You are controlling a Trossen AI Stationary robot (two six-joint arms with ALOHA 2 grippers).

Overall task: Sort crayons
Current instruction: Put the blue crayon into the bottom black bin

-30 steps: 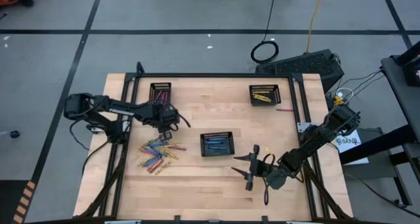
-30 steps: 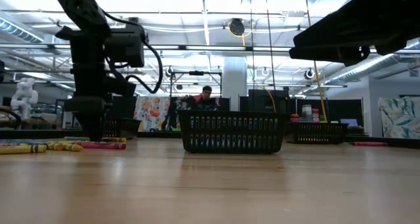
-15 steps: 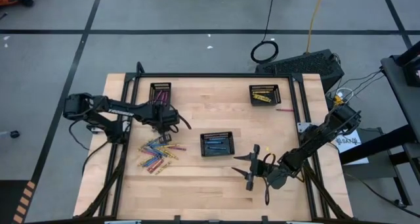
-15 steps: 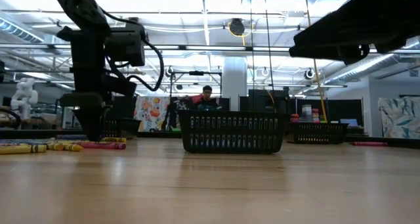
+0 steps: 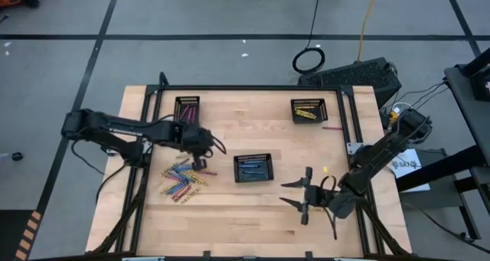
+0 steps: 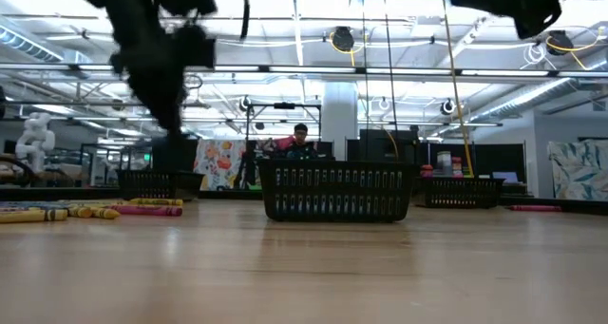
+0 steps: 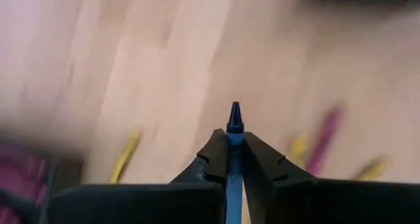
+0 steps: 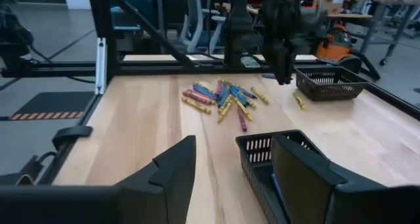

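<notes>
crayons (image 5: 184, 180) left of middle tray (image 5: 253, 168)

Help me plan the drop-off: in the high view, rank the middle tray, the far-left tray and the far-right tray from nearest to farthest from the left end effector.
From the left end effector:
1. Far-left tray, at the table's far edge on the left.
2. Middle tray, at the table's centre; nearly as close, so too close to call.
3. Far-right tray, at the far right corner, clearly farthest.

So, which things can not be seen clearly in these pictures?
- Blue crayon, left wrist view: its lower part is hidden between the closed jaws of the left gripper.
- Loose crayons, high view: too small to count; blurred in the left wrist view.
- Middle tray, low view: its mesh wall hides the contents.
- Right gripper, low view: cut off by the top edge.
</notes>
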